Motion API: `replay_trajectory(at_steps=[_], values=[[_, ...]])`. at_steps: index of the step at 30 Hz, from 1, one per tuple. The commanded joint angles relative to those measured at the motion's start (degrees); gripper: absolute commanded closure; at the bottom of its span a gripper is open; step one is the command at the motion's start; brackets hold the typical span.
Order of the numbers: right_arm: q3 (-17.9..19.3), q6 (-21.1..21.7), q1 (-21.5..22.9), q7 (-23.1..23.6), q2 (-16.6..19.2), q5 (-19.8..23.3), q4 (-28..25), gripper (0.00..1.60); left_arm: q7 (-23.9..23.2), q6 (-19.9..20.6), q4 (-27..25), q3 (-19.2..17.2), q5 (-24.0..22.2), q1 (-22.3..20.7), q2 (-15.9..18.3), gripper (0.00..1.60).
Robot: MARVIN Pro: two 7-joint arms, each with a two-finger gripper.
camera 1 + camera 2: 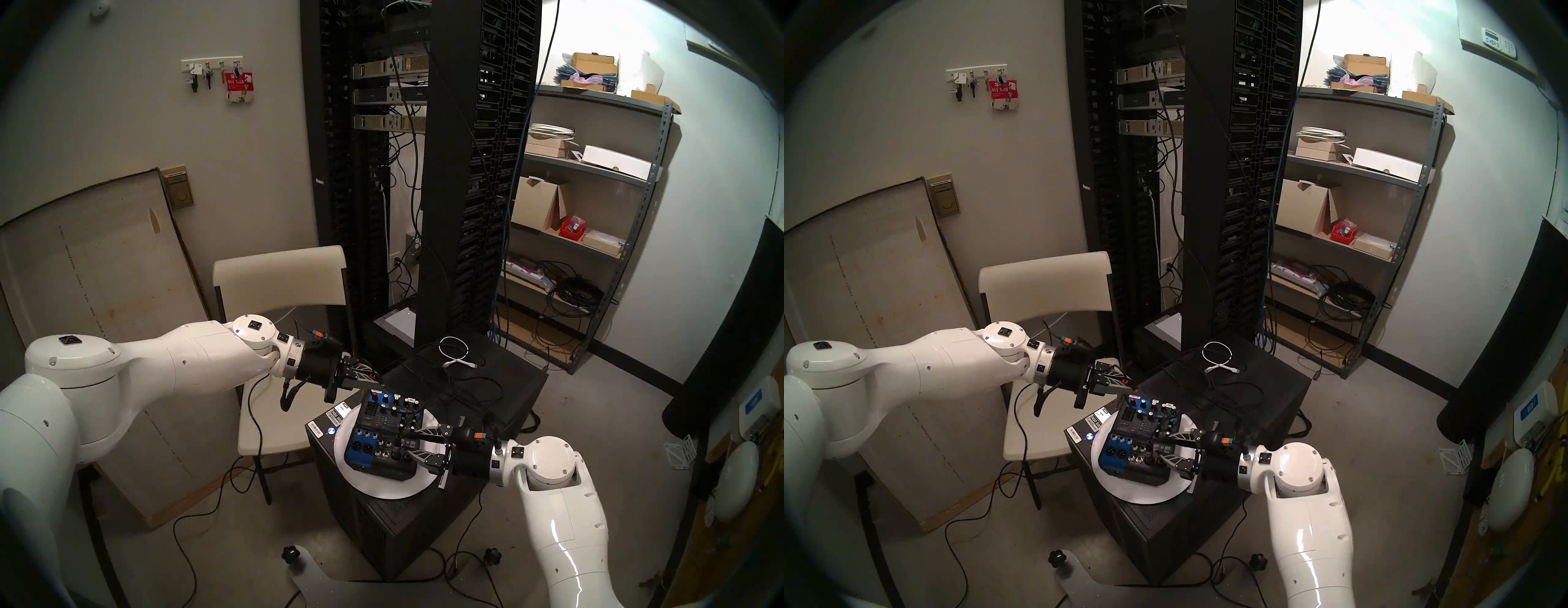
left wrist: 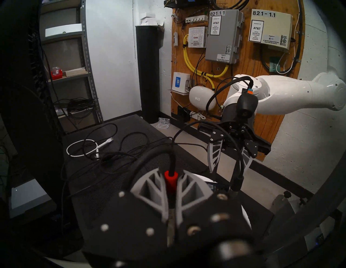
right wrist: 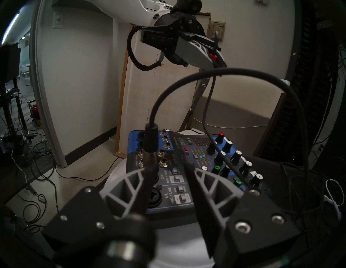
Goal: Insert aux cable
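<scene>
Left gripper (image 2: 171,179) is clamped tight on the aux cable (image 2: 171,180) plug, red band poking out, held up off to the side of the blue mixer (image 1: 384,437). Right gripper (image 3: 168,174) hovers half-spread over the mixer, gripping nothing, straddling a second black plug (image 3: 150,142) already in a jack.

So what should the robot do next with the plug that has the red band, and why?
Probably carry it toward the blue mixer and down. The left gripper is shut on the aux cable plug, which hangs in the air off to the mixer's side, not yet over its sockets.
</scene>
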Motion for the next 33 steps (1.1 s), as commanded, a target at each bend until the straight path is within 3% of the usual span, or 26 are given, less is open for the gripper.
replay_trajectory(at_steps=[1, 13, 33], values=[[0.42, -0.32, 2.73, -1.23, -0.30, 0.15, 0.49, 0.72, 0.60, -1.68, -0.58, -1.26, -0.75, -0.11, -1.50, 1.60], [-0.16, -1.04, 6.57, -2.12, -1.86, 0.64, 3.47, 0.70, 2.37, -3.69, -0.98, -1.96, -2.07, 1.95, -3.69, 1.60], [-0.52, -1.44, 7.22, -2.26, -2.41, 1.16, 3.71, 0.68, 5.09, -7.37, -0.62, -2.80, -3.09, 5.52, -5.36, 1.60]])
